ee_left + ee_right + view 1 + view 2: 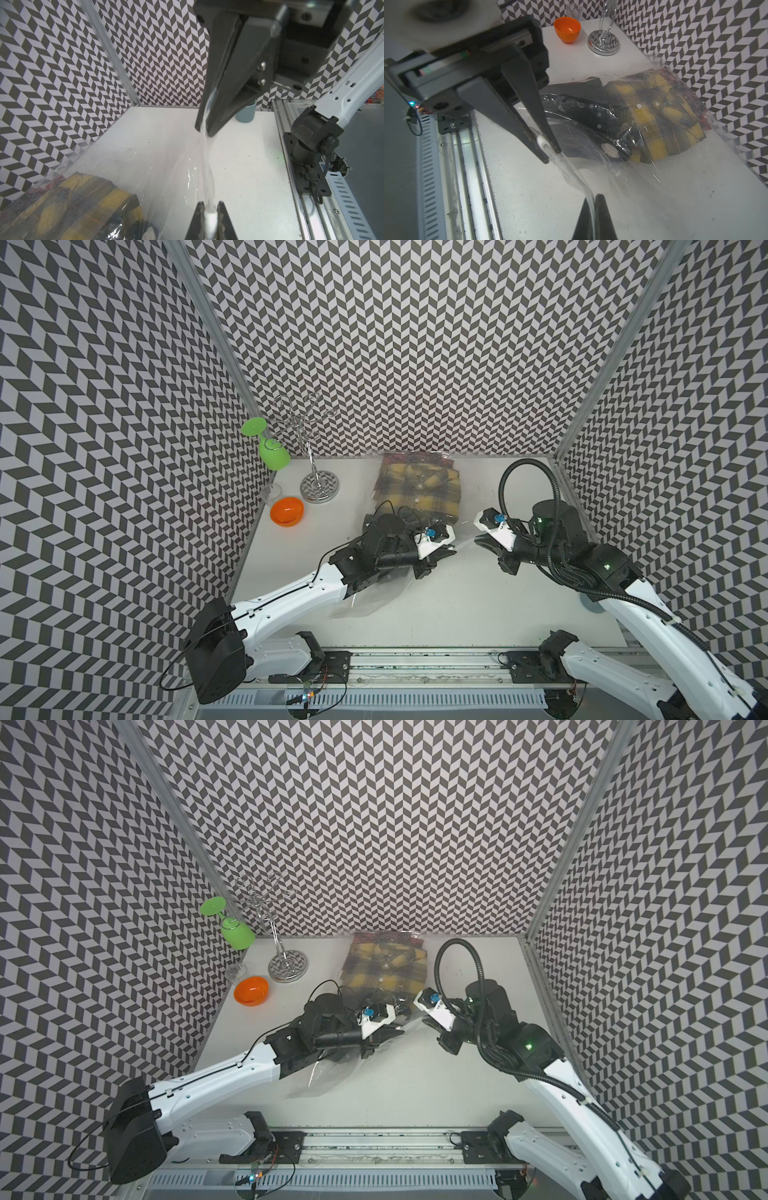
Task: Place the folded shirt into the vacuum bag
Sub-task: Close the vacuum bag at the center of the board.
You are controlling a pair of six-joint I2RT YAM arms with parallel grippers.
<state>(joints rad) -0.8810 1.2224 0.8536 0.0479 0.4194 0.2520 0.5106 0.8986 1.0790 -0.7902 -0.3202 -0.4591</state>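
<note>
I have left gripper [210,207] and right gripper [592,205] pinched on zip-seal edge [207,170] of vacuum bag [664,187], strip stretched between (flattening mouth for sealing, I judge). Plaid shirt [417,487] inside.

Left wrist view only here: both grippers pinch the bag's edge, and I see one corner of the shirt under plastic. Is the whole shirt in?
Observer: Looks so. In the right wrist view the vacuum bag's plastic covers the whole folded shirt.
Operator: Where does it sit?
Observer: In both top views it lies against the back wall, about midway along it.
Operator: Clutter close by?
Observer: An orange bowl and a chrome glass rack stand toward the left wall, apart from the bag.
</note>
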